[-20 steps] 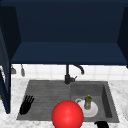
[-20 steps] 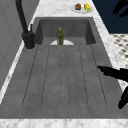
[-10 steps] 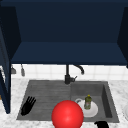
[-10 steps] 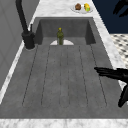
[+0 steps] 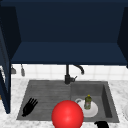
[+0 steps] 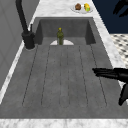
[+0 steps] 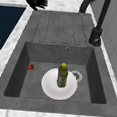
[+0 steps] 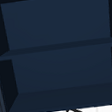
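My left hand [image 5: 29,107] hovers over the front left part of the grey drainboard [image 5: 50,92], open with straight fingers and holding nothing. The same hand lies at the drainboard's front edge in the left side view [image 6: 117,75] and at the far corner in the right side view [image 7: 36,2]. My right hand [image 5: 101,124] sits at the bottom edge, in front of the sink basin [image 7: 18,66]. A green bottle [image 5: 87,102] stands upright on a white plate [image 5: 92,112] in the basin. A big red ball [image 5: 67,115] sits low in the front view, between the hands.
A black faucet [image 5: 67,75] stands behind the sink. A small red thing [image 7: 30,66] lies in the basin's front corner. A plate of fruit [image 6: 81,7] rests on the counter beyond the basin. A dark blue open cabinet with a shelf [image 8: 58,47] hangs above.
My left hand has shifted slightly at the drainboard's front edge, its fingers now reaching a bit further over it. Nothing else has moved.
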Tool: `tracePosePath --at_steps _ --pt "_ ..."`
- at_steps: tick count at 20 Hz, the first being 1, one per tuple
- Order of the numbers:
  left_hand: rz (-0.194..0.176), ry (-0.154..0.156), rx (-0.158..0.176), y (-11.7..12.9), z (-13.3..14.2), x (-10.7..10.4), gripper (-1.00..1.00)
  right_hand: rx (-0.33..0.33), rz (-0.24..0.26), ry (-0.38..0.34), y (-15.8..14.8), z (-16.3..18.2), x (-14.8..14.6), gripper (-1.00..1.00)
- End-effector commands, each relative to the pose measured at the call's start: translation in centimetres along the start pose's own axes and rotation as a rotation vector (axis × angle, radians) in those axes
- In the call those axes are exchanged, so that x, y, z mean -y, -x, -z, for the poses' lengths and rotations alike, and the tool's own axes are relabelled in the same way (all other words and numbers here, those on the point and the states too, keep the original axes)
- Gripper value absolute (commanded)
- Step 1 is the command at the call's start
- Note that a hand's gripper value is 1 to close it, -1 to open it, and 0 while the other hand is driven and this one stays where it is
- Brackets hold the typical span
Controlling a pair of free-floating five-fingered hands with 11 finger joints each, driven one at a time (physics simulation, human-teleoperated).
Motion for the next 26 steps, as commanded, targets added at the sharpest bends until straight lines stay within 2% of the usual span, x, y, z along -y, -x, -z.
tracePosePath --at_steps 1,3,6,7,8,9,16,17,19,22,23,24,26 --pt "-0.07 -0.088 0.065 0.4 0.6 0.5 -1.0 0.0 0.0 0.0 0.0 0.0 0.0 0.0" --pt "-0.02 -0.014 0.016 0.3 0.3 0.3 -1.0 0.0 0.0 0.0 0.0 0.0 0.0 0.0" --pt "-0.009 -0.005 0.01 0.5 0.3 0.3 -1.0 0.0 0.0 0.0 0.0 0.0 0.0 0.0" --pt "-0.007 -0.007 0.022 0.4 0.4 0.3 -1.0 0.0 0.0 0.0 0.0 0.0 0.0 0.0" --pt "-0.089 -0.075 0.056 0.4 0.6 0.4 -1.0 0.0 0.0 0.0 0.0 0.0 0.0 0.0" --pt "-0.097 -0.105 0.058 0.5 0.4 0.3 -1.0 0.0 0.0 0.0 0.0 0.0 0.0 0.0" --pt "-0.157 -0.13 0.078 1.1 0.1 0.4 -1.0 0.0 0.0 0.0 0.0 0.0 0.0 0.0" --pt "-0.163 -0.127 0.08 1.7 -0.3 0.1 -1.0 0.0 0.0 0.0 0.0 0.0 0.0 0.0" --pt "-0.17 -0.084 0.081 2.6 -1.0 -0.6 -1.0 0.0 0.0 0.0 0.0 0.0 0.0 0.0" --pt "-0.189 -0.08 0.079 3.4 -1.5 -1.3 -1.0 0.0 0.0 0.0 0.0 0.0 0.0 0.0" --pt "-0.213 -0.089 0.085 3.4 -1.5 -1.2 -1.0 0.0 0.0 0.0 0.0 0.0 0.0 0.0" --pt "-0.244 -0.112 0.097 3.0 -1.1 -0.7 -1.0 0.0 0.0 0.0 0.0 0.0 0.0 0.0" --pt "-0.246 -0.162 0.089 3.1 -0.8 -0.9 -1.0 0.0 0.0 0.0 0.0 0.0 0.0 0.0"
